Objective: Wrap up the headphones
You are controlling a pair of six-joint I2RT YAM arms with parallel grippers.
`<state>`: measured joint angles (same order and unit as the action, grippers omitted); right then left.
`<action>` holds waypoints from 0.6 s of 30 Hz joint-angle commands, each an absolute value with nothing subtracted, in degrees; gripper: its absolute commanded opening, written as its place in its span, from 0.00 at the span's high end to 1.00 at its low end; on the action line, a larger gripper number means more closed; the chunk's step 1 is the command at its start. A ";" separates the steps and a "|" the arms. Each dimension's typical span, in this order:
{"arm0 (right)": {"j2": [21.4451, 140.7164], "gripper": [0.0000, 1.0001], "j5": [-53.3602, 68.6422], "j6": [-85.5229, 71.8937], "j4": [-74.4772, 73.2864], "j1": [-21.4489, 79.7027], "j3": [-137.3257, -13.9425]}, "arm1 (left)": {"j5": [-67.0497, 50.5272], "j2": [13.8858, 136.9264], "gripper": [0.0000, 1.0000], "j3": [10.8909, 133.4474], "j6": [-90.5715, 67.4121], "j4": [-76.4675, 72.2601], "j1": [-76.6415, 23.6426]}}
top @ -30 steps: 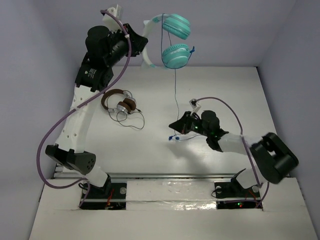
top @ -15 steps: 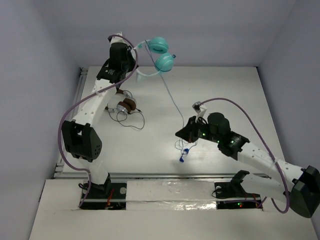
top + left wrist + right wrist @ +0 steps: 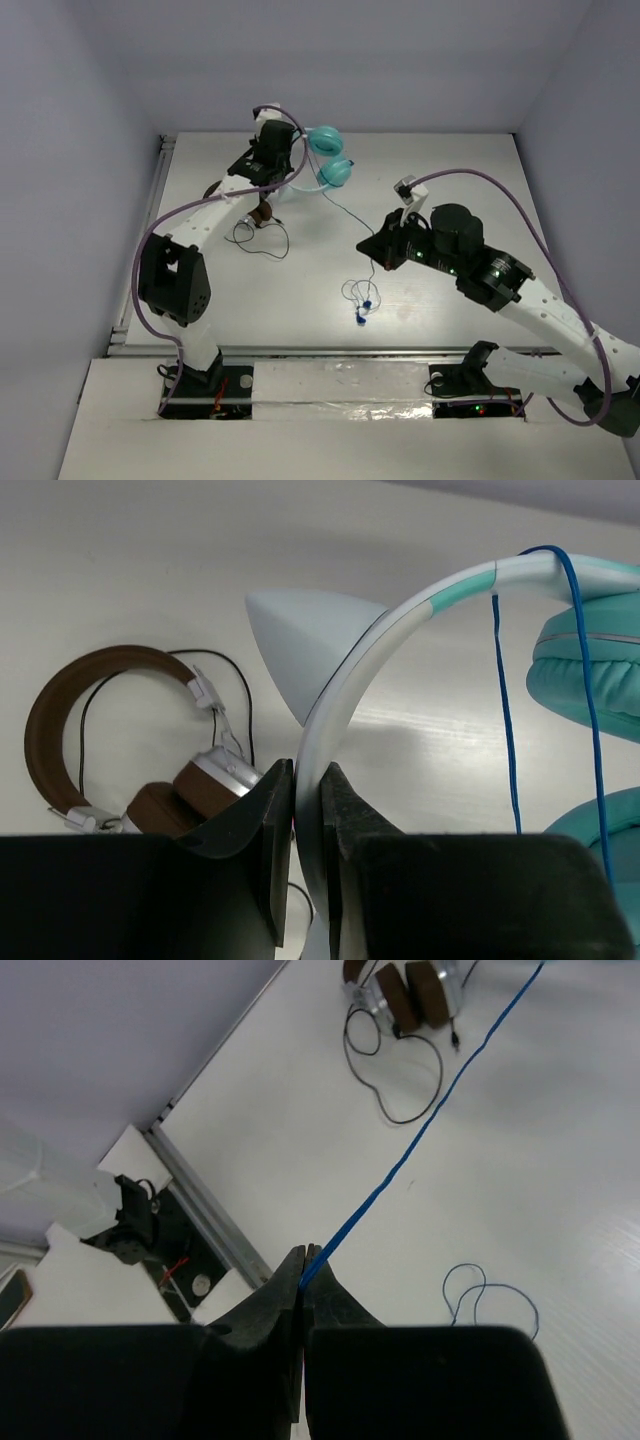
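The headphones have teal ear cups (image 3: pixel 330 158) and a white headband (image 3: pixel 400 610). My left gripper (image 3: pixel 288 168) is shut on the headband and holds them over the back of the table; in the left wrist view (image 3: pixel 307 780) the band runs between the fingers. The thin blue cable (image 3: pixel 348 212) runs from the cups down to my right gripper (image 3: pixel 373 251), which is shut on it; in the right wrist view (image 3: pixel 304 1260) the cable (image 3: pixel 420 1140) leads taut from the closed fingertips. The cable's loose end lies in loops (image 3: pixel 360 296) on the table.
Brown-banded headphones with a thin black cable (image 3: pixel 255 222) lie on the table under my left arm, also showing in the left wrist view (image 3: pixel 90 680) and the right wrist view (image 3: pixel 405 985). A metal rail (image 3: pixel 330 351) runs along the near table edge.
My left arm has swung the teal headphones down and toward the table's middle. My right arm has risen, still gripping the cable, and the cable's end now lies in loops on the table.
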<state>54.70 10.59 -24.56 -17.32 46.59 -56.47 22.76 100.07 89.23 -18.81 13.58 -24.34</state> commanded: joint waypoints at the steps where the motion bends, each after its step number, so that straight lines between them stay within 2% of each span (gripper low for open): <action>1: 55.28 1.00 4.23 -20.13 -23.20 47.02 -61.34 | 28.21 97.83 1.00 87.81 -16.18 10.28 -28.47; 11: 64.77 1.00 -6.94 -14.94 -26.01 47.02 -70.39 | 25.14 89.22 1.00 72.61 -9.76 16.78 -37.35; 18: 70.49 1.00 -7.21 -10.99 -29.09 47.02 -73.65 | 18.21 84.73 1.00 64.87 -7.83 19.94 -37.88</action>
<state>70.15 -5.56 -14.26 -27.70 46.59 -70.28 21.71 89.41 65.39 -8.71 21.52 -38.02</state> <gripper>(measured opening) 0.021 0.102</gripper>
